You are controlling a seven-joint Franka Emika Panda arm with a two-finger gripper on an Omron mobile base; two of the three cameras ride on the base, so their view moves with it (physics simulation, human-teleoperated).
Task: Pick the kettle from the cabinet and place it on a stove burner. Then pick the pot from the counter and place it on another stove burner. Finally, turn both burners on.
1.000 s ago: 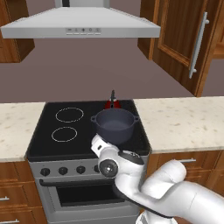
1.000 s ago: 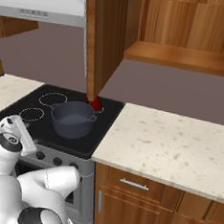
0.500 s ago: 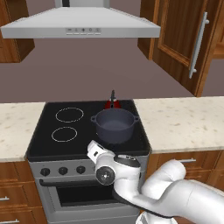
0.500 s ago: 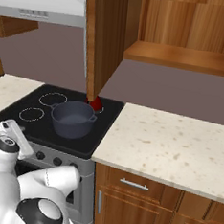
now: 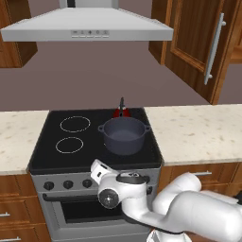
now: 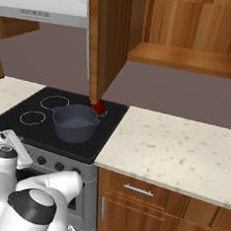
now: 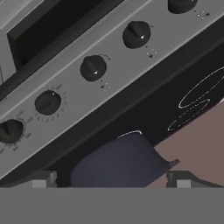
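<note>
Since a second ago my arm's wrist has swung lower and further left along the stove front; pot and kettle have not shifted. I judge the last step is in hand: turning both burners on. The round dark blue-grey pot point(image 5: 123, 134) sits on the black glass cooktop point(image 5: 47, 149) just above my claw point(image 7: 111, 177), the small glossy red kettle point(image 5: 122, 112) close behind it. My claw's fingers stand wide apart, holding nothing, facing the row of black front knobs point(image 7: 93, 68). Next I must centre on one knob, close, and twist.
</note>
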